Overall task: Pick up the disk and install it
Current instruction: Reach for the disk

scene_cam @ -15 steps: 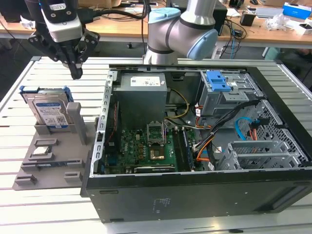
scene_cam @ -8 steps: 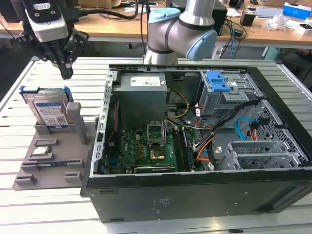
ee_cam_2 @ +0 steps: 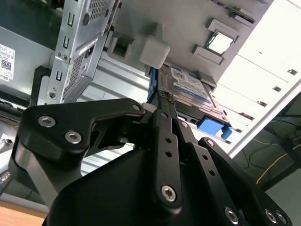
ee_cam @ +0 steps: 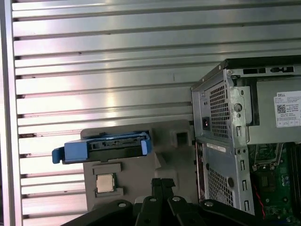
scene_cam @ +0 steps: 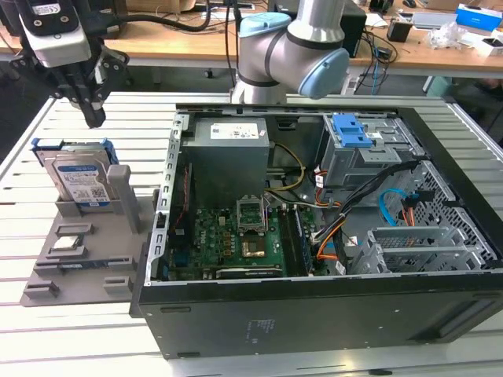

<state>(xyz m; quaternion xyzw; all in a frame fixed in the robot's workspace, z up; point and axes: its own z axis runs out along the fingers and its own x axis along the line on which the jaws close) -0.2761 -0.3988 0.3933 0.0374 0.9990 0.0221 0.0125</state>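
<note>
Silver with blue rails, the disk (scene_cam: 78,177) stands on edge in its grey holder (scene_cam: 82,271) at the left of the exterior view, not yet picked up. My gripper (scene_cam: 94,119) hangs just above it, upper left, fingers closed on nothing. Picking it up and installing it into the computer case (scene_cam: 314,322) is all left to do, I judge.

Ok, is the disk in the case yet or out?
Out: the disk stands on edge in the grey holder beside the open case, gripper clear of it.
</note>
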